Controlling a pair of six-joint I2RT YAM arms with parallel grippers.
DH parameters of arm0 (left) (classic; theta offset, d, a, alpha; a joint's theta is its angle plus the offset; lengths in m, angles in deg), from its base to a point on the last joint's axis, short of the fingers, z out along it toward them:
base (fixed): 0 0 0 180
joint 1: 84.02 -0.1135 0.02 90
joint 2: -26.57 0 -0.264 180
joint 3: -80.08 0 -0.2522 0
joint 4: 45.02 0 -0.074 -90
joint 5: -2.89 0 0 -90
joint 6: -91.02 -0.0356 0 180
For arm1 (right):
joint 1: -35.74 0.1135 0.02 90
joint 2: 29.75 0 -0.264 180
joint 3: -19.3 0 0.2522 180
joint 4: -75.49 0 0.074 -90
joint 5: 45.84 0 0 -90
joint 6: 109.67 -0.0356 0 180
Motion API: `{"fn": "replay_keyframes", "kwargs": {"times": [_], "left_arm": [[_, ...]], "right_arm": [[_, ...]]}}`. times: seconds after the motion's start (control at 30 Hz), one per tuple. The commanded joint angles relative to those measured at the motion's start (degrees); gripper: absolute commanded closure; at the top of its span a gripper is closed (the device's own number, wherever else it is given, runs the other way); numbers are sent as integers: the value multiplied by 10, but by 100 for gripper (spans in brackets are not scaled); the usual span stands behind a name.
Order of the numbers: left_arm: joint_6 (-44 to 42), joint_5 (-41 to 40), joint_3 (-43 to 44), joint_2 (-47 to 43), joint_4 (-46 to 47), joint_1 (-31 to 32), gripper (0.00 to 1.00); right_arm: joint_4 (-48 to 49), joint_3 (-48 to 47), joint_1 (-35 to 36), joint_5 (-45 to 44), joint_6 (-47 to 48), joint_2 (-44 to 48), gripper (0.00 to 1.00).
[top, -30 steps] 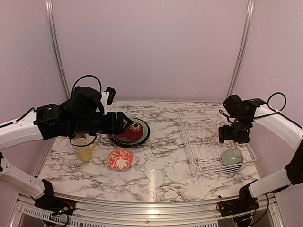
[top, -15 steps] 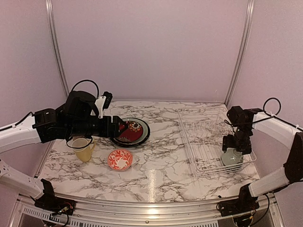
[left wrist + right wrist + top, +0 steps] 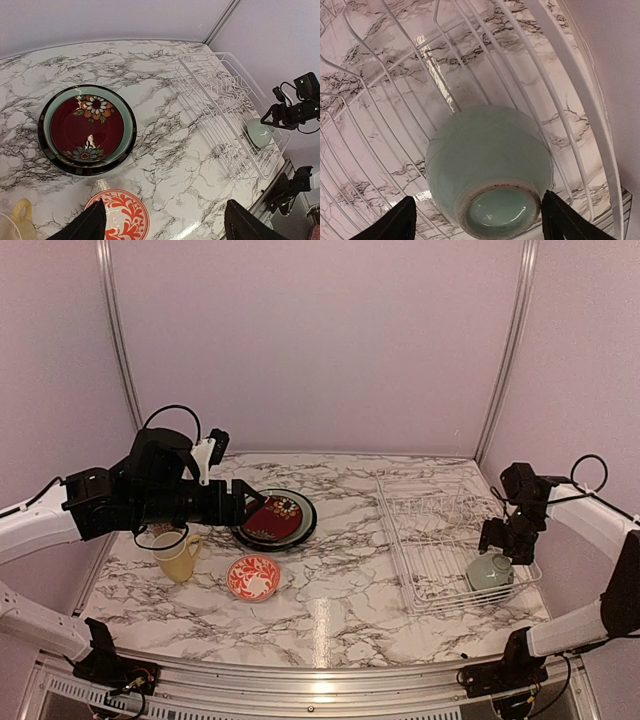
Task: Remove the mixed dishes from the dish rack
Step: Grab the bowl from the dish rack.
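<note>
Right gripper (image 3: 480,215): jaws apart, straddling upturned pale green bowl (image 3: 487,160); contact with its sides cannot be told; bowl sits in dish rack (image 3: 430,530), at its 5 o'clock corner. Left gripper (image 3: 162,225): jaws wide apart, nothing between, above desk (image 3: 175,130); stacked plates (image 3: 87,127) at its 10 o'clock; yellow mug (image 3: 20,222) at 9 o'clock.

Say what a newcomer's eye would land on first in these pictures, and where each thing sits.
First, the red flowered plate, topmost of a stack at the left rear of the table, with a red patterned bowl just in front of it. Then the white dish rack on the right, holding only one pale green bowl, upside down in its near corner, the right gripper open on either side of it.
</note>
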State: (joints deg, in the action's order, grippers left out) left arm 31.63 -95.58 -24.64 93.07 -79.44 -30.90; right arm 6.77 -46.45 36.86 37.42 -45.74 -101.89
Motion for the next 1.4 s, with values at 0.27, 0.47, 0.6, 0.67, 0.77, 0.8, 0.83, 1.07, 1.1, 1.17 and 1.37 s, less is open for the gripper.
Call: {"fn": "replay_keyframes", "kwargs": {"times": [0.27, 0.47, 0.6, 0.67, 0.77, 0.8, 0.83, 1.07, 1.1, 1.17, 1.37], "left_arm": [[0, 15, -7, -7, 17, -5, 8], [0, 8, -6, -6, 7, -4, 8], [-2, 8, -7, -5, 7, -5, 7], [-1, 9, -6, -4, 8, -4, 7], [-2, 10, -5, -3, 8, -4, 7], [-2, 10, -5, -3, 8, -4, 7], [-2, 9, -5, -3, 8, -4, 7], [-3, 14, -2, 3, 8, -5, 7], [-4, 15, -1, 4, 8, -5, 7], [-4, 16, 1, 6, 8, -5, 6], [-4, 24, 4, 14, 13, -5, 6]], "right_arm": [[17, 14, -32, -1, 3, 3, 26], [20, 20, -33, 16, 4, 2, 33], [20, 21, -33, 11, 5, -4, 30], [20, 22, -32, 10, 6, -12, 29], [24, 25, -32, 17, 7, -15, 32], [23, 25, -32, 18, 7, -15, 33], [21, 24, -32, 20, 7, -14, 35], [2, 18, -32, 33, 4, 0, 32], [-2, 18, -33, 39, 4, 1, 30], [-13, 16, -33, 47, 3, 6, 30], [-23, 23, -32, 58, 1, 32, 29]]}}
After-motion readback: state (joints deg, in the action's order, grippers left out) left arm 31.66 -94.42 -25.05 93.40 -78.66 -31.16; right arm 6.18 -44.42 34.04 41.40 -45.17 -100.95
